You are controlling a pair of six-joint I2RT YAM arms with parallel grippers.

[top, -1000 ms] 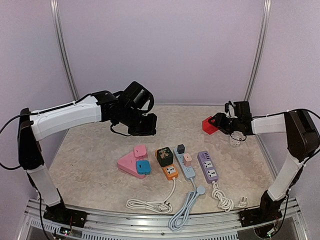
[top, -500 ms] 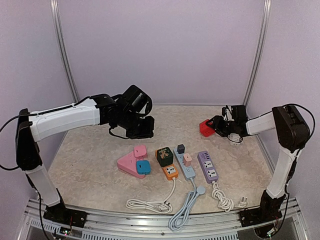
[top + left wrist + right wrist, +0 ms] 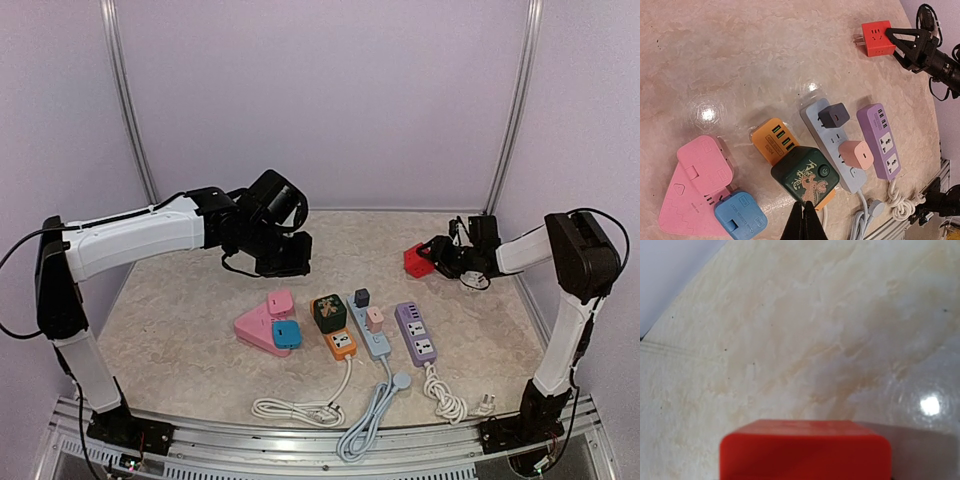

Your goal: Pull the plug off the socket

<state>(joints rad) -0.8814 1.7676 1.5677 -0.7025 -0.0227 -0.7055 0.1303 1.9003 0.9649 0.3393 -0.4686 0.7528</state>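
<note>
A red cube plug (image 3: 415,261) is at the back right of the table, its prongs pointing left in the left wrist view (image 3: 876,38). My right gripper (image 3: 433,257) is around it, one black finger (image 3: 900,34) on each side. The red plug (image 3: 805,450) fills the bottom of the right wrist view, low over the tabletop; I cannot tell if it touches. My left gripper (image 3: 804,220) is shut and empty, hovering above a dark green cube plug (image 3: 805,175) that sits in an orange socket strip (image 3: 771,141).
A pink triangular socket (image 3: 256,330) carries a pink plug (image 3: 281,301) and a blue plug (image 3: 286,334). A light blue strip (image 3: 372,338) holds a dark grey plug (image 3: 361,297) and a pink plug (image 3: 375,318). A purple strip (image 3: 416,332) lies to their right. Coiled cables (image 3: 300,408) lie near the front edge.
My right arm has drawn back and brought the red plug slightly lower toward the table. The left arm has barely shifted.
</note>
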